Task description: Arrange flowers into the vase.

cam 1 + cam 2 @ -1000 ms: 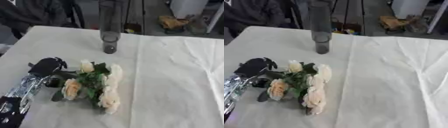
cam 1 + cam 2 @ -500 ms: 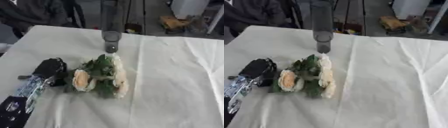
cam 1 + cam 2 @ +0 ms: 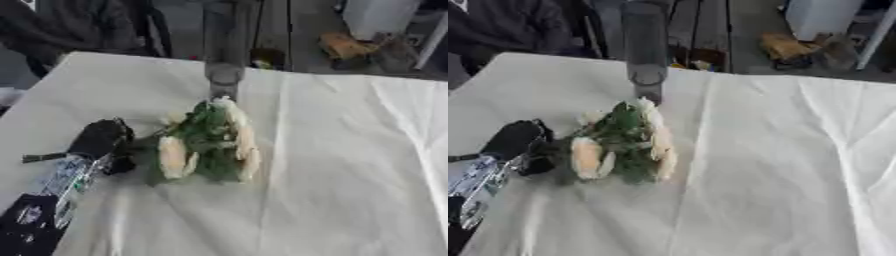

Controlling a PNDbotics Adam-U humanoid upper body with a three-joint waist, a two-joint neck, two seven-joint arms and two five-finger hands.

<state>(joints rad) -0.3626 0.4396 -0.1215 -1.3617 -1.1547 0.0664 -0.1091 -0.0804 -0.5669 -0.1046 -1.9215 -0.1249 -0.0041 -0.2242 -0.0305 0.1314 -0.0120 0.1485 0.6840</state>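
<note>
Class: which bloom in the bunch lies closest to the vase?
The pale bloom at the bunch's top, just below the vase; the other blooms sit lower, nearer the left hand.

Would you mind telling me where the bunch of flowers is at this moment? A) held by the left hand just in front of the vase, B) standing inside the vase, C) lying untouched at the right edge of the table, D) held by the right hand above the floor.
A: the left hand is curled round the stems, and the flowers sit just in front of the grey vase, not in it.
</note>
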